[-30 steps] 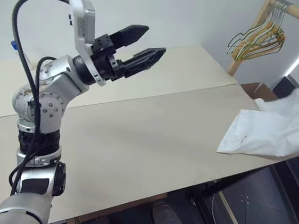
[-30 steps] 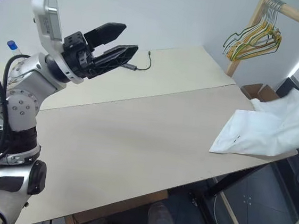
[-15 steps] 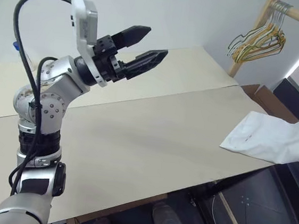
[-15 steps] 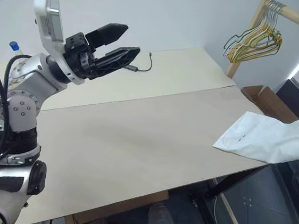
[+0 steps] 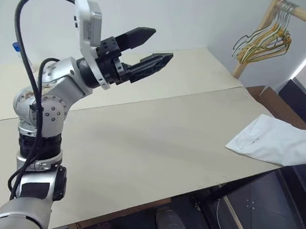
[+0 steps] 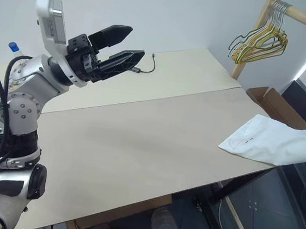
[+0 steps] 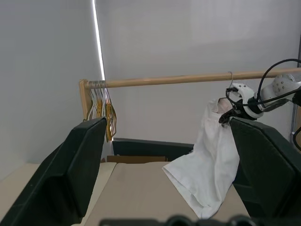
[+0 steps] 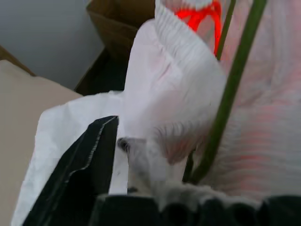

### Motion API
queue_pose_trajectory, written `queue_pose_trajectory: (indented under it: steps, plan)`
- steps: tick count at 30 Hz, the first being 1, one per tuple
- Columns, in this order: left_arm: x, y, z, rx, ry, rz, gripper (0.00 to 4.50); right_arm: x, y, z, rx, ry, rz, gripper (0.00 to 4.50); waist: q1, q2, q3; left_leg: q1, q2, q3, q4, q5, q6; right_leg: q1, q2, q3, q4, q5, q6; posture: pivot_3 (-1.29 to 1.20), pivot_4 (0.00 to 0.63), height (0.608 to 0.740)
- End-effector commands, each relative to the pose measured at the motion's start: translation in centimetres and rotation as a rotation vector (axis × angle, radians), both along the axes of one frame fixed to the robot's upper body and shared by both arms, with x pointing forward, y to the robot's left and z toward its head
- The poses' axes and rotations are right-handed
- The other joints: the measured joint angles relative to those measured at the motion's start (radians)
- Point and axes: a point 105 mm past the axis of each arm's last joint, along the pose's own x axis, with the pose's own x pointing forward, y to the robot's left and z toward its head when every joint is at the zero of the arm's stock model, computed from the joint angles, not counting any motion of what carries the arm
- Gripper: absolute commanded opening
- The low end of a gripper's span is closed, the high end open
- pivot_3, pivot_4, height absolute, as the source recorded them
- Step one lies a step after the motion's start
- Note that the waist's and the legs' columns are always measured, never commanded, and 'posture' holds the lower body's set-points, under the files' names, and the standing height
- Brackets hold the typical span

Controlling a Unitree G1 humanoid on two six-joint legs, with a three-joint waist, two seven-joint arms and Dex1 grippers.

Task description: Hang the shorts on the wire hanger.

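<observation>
My left claw (image 5: 161,44) stands wide open with nothing in it, held up in the air above the counter (image 5: 138,146). The bare tabletop lies below it and on toward the right.

The shorts (image 5: 276,141) are well off to the right of that claw, at the counter's right-hand end. One white leg lies flat on the surface there, with a small dark mark near the hem. The rest of the fabric runs off past the counter's edge.

Looking along the left claw, I see the shorts rising from the counter in a long drape, up to where my right claw (image 7: 227,114) sits just under the wooden rail (image 7: 178,80). The gathered top of the fabric is bunched right at that claw. Whether the right claw is gripping the cloth or has let it go, I cannot tell.

From the right wrist, the gathered waistband is pressed close in front of the claw. The wire hanger (image 8: 233,80) is a thin bar running straight through the folds just beside it. The cloth lies against the wire on both sides, but I can't make out whether it is properly looped over. A red mark shows on the fabric above the claw.

At the other end of the rail from the right claw hangs the bunch of yellowish and green hangers (image 5: 265,36), well apart from the shorts. A cardboard box (image 5: 272,99) sits beyond the counter, between that bunch and the shorts.
</observation>
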Motion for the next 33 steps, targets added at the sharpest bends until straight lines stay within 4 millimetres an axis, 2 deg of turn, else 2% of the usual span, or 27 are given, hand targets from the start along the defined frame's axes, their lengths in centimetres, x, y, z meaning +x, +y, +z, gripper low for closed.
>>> queue_pose_trajectory:
  steps: [1,6,9,14,21,22,24,26,28,30,33]
  plan:
    - [-0.5,0.0,1.1,0.001,-0.06,-0.003,4.5,0.0,-0.2,3.4,-0.205,-0.116,-0.057,4.46,0.0,0.0,0.0,0.0,0.0,0.0,0.0,0.0,0.0,0.0,0.0,0.0,0.0,0.0,0.0,-0.31,0.0,0.74]
    - [-0.5,0.0,1.3,0.005,-0.067,-0.013,4.5,-1.2,1.1,4.7,-0.456,-0.22,-0.159,4.46,0.001,0.002,-0.001,-0.001,0.0,-0.001,0.0,0.0,0.0,0.0,0.0,0.001,0.002,0.0,0.0,-0.32,0.0,0.74]
    - [-0.4,-0.1,1.4,0.008,-0.072,-0.021,4.5,-1.8,2.0,4.7,-0.521,-0.28,-0.189,4.46,0.001,0.003,-0.002,-0.001,0.0,-0.001,0.001,0.0,0.0,-0.001,0.0,0.001,0.002,0.0,0.0,-0.32,0.0,0.74]
    - [0.4,0.1,1.4,0.012,-0.076,-0.026,4.5,-2.7,2.3,4.7,-0.598,-0.331,-0.245,4.46,0.0,0.003,-0.002,0.0,0.0,-0.002,0.001,0.0,0.0,-0.001,0.0,0.001,0.002,0.001,-0.001,-0.33,0.0,0.74]
    - [0.7,0.4,1.2,0.016,-0.087,-0.029,4.5,-3.1,3.7,5.9,-0.728,-0.446,-0.25,4.46,-0.004,0.003,-0.002,0.0,0.0,-0.002,0.001,0.0,0.0,-0.001,0.0,0.002,0.002,0.003,-0.004,-0.32,0.0,0.74]
    - [-2.7,-2.2,2.4,-0.001,-0.132,-0.057,4.5,-3.1,4.2,6.5,-0.762,-0.483,-0.238,4.46,-0.004,0.003,-0.002,0.0,0.0,-0.002,0.001,0.0,0.0,-0.001,0.0,0.002,0.002,0.003,-0.004,-0.32,0.0,0.74]
    - [-2.7,-1.8,2.1,0.009,-0.126,-0.044,4.5,-3.3,5.9,8.5,-0.832,-0.62,-0.191,4.46,-0.003,0.003,-0.001,-0.001,0.001,-0.006,0.001,0.0,0.001,-0.002,0.0,0.002,0.002,0.003,-0.004,-0.31,0.0,0.74]
    - [-0.9,-0.1,1.6,0.012,-0.105,0.004,4.5,-3.0,8.3,10.5,-0.89,-0.747,-0.06,4.46,-0.003,0.006,-0.003,-0.002,0.0,-0.007,0.001,-0.001,0.002,-0.002,0.0,0.004,0.002,0.003,-0.004,-0.3,0.0,0.74]
    - [-0.2,0.7,1.3,0.013,-0.124,0.052,4.5,-2.3,11.7,12.1,-0.928,-0.851,0.142,4.46,-0.003,0.007,-0.004,0.001,0.0,-0.007,0.001,-0.001,0.002,0.001,0.0,0.004,0.003,0.002,-0.002,-0.29,0.0,0.74]
    - [0.2,1.5,0.5,0.035,-0.13,0.105,4.5,-0.9,16.0,13.2,-0.877,-0.95,0.409,4.46,-0.007,0.008,-0.004,0.003,0.0,-0.007,0.001,-0.001,0.002,0.002,0.002,0.004,0.003,0.001,0.001,-0.27,0.0,0.74]
    - [0.2,2.4,-0.7,0.081,-0.111,0.133,4.5,0.4,20.4,13.6,-0.784,-1.021,0.705,4.46,-0.016,0.006,-0.003,0.006,0.001,-0.008,-0.001,-0.001,0.002,0.004,0.005,0.008,0.003,0.001,0.0,-0.24,0.0,0.74]
